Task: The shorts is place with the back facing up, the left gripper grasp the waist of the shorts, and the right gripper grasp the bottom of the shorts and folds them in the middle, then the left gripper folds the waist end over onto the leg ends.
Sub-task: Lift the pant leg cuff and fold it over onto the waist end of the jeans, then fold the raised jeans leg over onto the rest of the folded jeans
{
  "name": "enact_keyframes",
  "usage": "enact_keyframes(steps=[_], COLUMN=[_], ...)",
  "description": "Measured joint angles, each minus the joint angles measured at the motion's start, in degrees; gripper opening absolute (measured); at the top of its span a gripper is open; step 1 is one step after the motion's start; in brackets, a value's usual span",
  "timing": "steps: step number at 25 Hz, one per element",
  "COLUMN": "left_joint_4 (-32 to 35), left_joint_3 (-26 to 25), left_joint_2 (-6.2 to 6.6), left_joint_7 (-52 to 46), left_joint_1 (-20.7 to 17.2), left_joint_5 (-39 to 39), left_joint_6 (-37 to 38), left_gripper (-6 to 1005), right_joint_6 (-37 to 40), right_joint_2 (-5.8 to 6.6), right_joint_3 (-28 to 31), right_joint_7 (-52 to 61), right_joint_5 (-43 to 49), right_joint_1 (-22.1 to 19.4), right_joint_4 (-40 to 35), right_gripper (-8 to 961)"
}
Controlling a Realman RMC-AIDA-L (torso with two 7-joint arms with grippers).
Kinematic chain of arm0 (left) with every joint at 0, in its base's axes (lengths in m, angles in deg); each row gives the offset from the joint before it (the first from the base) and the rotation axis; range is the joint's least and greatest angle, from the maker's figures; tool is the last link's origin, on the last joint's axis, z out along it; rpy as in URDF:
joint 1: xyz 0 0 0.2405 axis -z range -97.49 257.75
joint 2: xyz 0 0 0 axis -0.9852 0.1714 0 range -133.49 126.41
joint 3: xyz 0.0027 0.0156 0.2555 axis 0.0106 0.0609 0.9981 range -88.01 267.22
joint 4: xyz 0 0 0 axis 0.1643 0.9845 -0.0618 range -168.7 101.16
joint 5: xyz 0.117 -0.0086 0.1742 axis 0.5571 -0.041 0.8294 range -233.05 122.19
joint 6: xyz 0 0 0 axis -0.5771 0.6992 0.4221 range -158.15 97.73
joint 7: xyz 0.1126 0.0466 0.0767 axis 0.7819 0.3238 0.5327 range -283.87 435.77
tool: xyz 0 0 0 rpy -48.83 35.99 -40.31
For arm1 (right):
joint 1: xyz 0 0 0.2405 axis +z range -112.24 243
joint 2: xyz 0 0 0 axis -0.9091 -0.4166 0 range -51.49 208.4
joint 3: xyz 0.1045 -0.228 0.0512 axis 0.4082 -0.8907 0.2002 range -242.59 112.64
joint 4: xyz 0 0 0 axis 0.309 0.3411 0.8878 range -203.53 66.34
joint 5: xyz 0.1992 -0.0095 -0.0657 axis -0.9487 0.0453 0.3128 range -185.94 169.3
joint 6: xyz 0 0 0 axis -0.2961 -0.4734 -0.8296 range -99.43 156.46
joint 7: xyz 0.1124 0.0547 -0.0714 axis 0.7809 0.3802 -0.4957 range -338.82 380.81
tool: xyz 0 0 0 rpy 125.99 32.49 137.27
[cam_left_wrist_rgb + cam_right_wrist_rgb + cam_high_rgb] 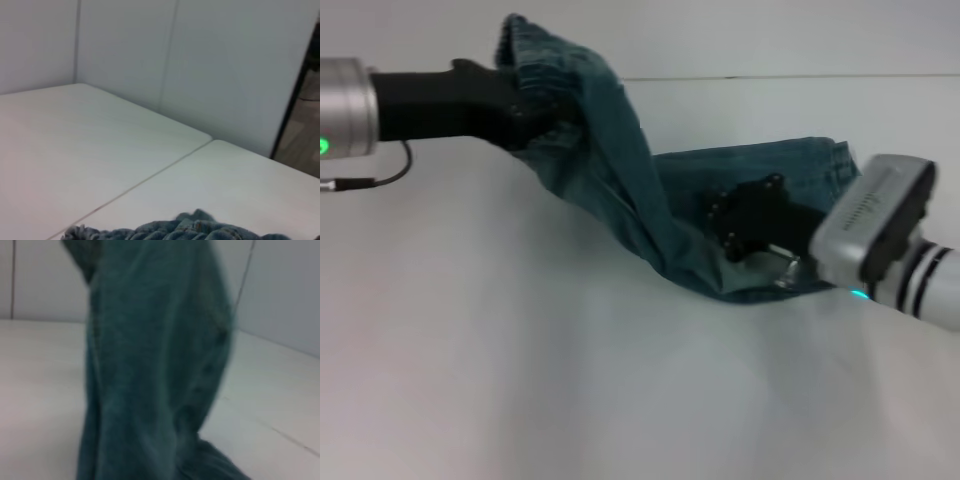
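The blue denim shorts [620, 180] hang in a slanting band from the upper left down to the table at right. My left gripper [535, 115] is shut on the waist end and holds it raised above the table. The leg ends lie flat on the white table [520, 350], and my right gripper [745, 235] sits low on them. The left wrist view shows only a bunched edge of the shorts [190, 230]. In the right wrist view the hanging shorts [150, 365] stand close in front of the camera.
A seam [800, 77] runs across the white table at the back, and a pale wall [200, 60] stands behind it. Bare table surface lies in front of the shorts and to their left.
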Motion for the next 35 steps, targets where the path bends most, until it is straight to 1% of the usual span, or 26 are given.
enact_keyframes(steps=[2, 7, 11, 19, 22, 25, 27, 30, 32, 33, 35], left_joint_4=[0.42, 2.34, 4.2, 4.95, 4.78, 4.18, 3.53, 2.89, 2.46, 2.16, 1.22], left_joint_3=[1.11, 2.96, 3.72, 4.13, 5.08, 5.98, 6.87, 8.44, 9.66, 10.5, 11.91], left_joint_2=[-0.01, 0.01, -0.02, 0.02, 0.03, 0.0, -0.02, -0.04, -0.04, -0.04, -0.02], left_joint_7=[-1.45, -4.27, -6.18, -7.19, -7.24, -7.09, -6.92, -6.84, -6.82, -6.82, -6.81], left_joint_1=[0.91, 2.23, 2.83, 4.21, 4.27, 4.29, 4.31, 4.52, 4.86, 5.16, 5.92], left_joint_5=[0.21, 0.29, 0.29, 0.19, 0.31, 0.72, 0.89, 0.97, 0.99, 0.99, 0.99], left_joint_6=[-0.03, -0.05, 0.06, 0.37, 0.02, -0.37, -0.91, -1.93, -2.81, -3.23, -4.28], left_gripper=[124, 119, 116, 110, 108, 105, 104, 90, 90, 90, 90], right_joint_6=[-2.13, -5.17, -6.7, -7.91, -7.58, -3.84, 0.17, 6.81, 11.54, 14.17, 17.81], right_joint_2=[-0.06, -0.44, -0.49, -0.52, -0.45, 0.29, 0.97, 1.15, 1.1, 1.2, 1.64], right_joint_3=[-0.23, -0.49, -0.39, 2.51, 4.53, 5.52, 5.27, 2.9, 1.07, 0.29, -0.99], right_joint_7=[-1.08, -2.19, -2.5, -2.24, -2.23, -2.14, -1.24, 3.38, 7.17, 8.91, 12.07], right_joint_5=[0.18, 0.39, 1.42, 7.72, 9.27, 9.38, 9.48, 10.52, 11.42, 11.62, 11.79], right_joint_1=[2.6, 7.05, 10.28, 13.97, 14.02, 11.71, 8.26, 0.83, -5.09, -8.18, -12.68], right_joint_4=[2.31, 5.63, 8.34, 11.31, 11.61, 10.83, 8.49, -0.43, -7.91, -11.37, -16.23], right_gripper=[-1, -1, -2, -1, -1, -1, -1, -1, -1, -1, -1])
